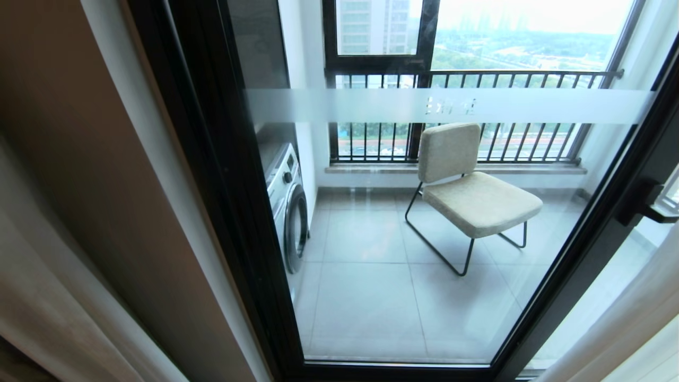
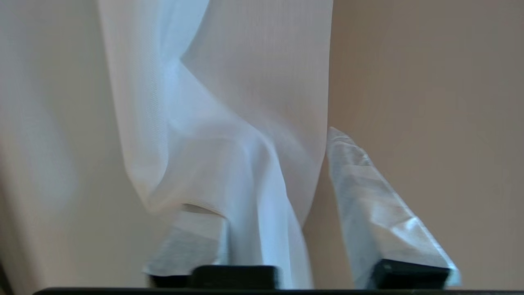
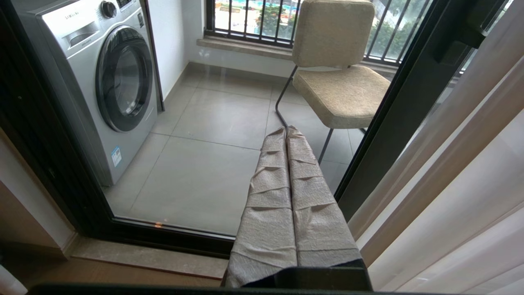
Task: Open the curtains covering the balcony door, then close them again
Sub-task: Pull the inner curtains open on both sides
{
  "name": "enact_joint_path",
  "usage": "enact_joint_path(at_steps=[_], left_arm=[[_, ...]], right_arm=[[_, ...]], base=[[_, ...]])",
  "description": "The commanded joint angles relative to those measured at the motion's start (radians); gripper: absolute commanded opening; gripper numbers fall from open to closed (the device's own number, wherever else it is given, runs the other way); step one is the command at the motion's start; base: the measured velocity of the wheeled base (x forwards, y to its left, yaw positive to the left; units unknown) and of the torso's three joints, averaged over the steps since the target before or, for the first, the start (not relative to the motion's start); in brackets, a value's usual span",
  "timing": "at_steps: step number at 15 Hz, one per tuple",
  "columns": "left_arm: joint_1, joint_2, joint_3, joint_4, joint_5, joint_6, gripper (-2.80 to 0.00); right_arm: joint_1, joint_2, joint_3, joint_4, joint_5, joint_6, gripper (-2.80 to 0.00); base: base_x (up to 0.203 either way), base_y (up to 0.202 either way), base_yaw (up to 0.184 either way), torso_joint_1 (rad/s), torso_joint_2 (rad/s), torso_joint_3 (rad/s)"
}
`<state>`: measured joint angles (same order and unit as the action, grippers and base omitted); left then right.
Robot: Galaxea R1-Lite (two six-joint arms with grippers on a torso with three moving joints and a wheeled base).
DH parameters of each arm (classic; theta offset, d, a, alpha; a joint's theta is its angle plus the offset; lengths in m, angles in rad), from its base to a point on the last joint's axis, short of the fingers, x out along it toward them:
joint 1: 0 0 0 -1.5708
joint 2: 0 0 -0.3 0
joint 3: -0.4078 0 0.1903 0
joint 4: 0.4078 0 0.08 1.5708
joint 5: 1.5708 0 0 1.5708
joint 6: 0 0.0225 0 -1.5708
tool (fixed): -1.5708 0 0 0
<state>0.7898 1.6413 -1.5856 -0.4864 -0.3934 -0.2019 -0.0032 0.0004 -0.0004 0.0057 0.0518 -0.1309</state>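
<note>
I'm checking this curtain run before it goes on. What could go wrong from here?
1. The white sheer is draped over one finger of the open left hand, so pulling away may snag and drag it.
2. The balcony door stands mostly uncovered, and a loose grip could leave the beige drape behind.
3. The right hand, shut, points at the glass and might bump it.

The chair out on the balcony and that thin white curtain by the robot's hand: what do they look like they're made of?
The chair: beige woven upholstery, matte and nubbly, on a thin black frame that looks like painted metal rod.
The sheer curtain: a fine, see-through white fabric; a tight ribbed weave shows and it falls in soft folds, draped between the fingers of the left gripper. The fibre cannot be told.
</note>
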Motion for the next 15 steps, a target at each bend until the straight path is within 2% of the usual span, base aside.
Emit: enact_joint_path(at_steps=[1,4,10,15], left_arm=[[0.0,-0.016,0.005,-0.003,-0.002,-0.002,0.0],[0.001,-0.061,0.043,-0.001,-0.001,-0.002,0.0],[0.004,-0.228,0.207,0.001,0.008,-0.004,0.0],[0.016,-0.417,0.407,0.003,0.018,-0.005,0.0]], right_arm=[[0.0,0.0,-0.001,0.0,0.0,-0.001,-2.8],[0.0,0.0,-0.001,0.0,0.0,-0.001,-2.8],[0.0,0.0,0.0,0.0,0.0,-0.001,-2.8],[0.0,0.0,0.0,0.0,0.0,-0.001,-2.8]], base=[[0.0,0.0,0.0,0.0,0.0,0.0],[0.0,0.0,0.0,0.0,0.0,0.0],[0.0,0.0,0.0,0.0,0.0,0.0],[0.0,0.0,0.0,0.0,0.0,0.0]])
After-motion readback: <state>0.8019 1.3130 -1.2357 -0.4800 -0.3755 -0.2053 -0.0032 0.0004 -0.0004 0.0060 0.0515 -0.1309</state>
